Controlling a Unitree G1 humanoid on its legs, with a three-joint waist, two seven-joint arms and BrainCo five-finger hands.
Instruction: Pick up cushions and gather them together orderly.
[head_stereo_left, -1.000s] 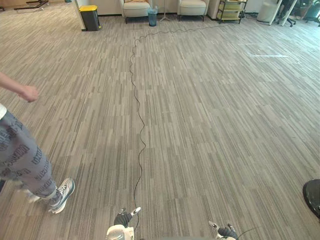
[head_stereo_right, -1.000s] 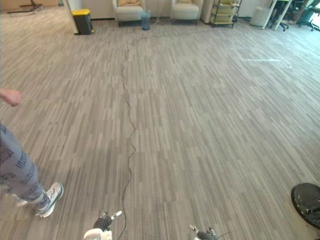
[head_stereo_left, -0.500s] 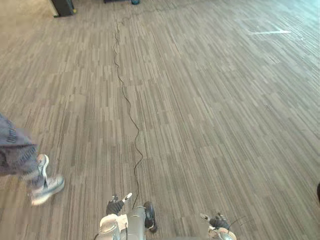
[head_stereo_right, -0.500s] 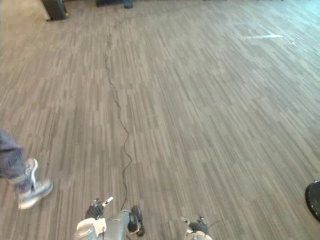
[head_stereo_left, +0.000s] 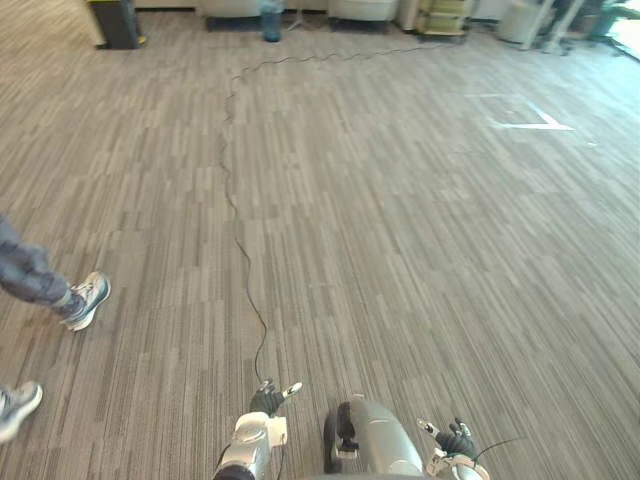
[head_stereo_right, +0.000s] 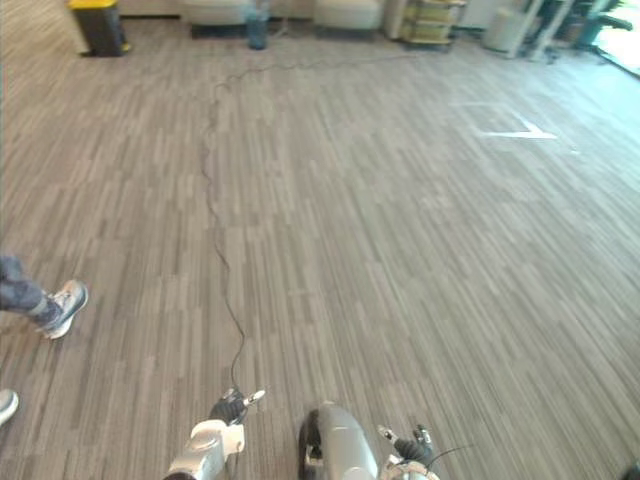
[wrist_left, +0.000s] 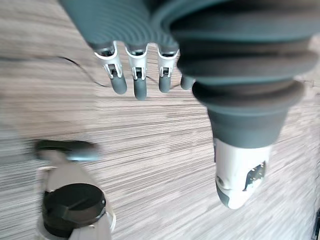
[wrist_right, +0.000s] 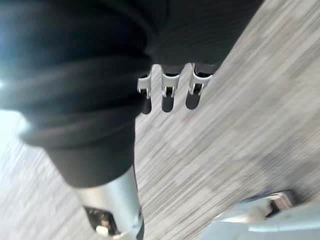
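Cushions are being held by neither hand, and where they are lying cannot be told. The task is being judged as barely begun, with every pick-up and the whole orderly gathering left to be done. The striped carpet floor (head_stereo_left: 420, 230) is being crossed, stretching from 6 o'clock to the far wall at 12 o'clock. A person (head_stereo_left: 25, 278) is being seen walking at 9 o'clock, one shoe (head_stereo_left: 88, 298) planted and the other at 8 o'clock by the edge. Pale armchairs (head_stereo_right: 215, 10) are being shown at 12 o'clock, with a yellow-lidded bin (head_stereo_right: 97, 25) at 11 o'clock. The left hand (head_stereo_left: 268, 398) is being carried at 6 o'clock with fingers (wrist_left: 132, 80) straight and nothing in them. The right hand (head_stereo_left: 455, 440), at 5 o'clock, is likewise being held slack-fingered and empty. Compared with half a second ago, the whole scene is being framed higher, so the camera is being taken to have moved. The armchairs are being brought back in at the top, and the person's shoes are being placed differently, a step having been taken.
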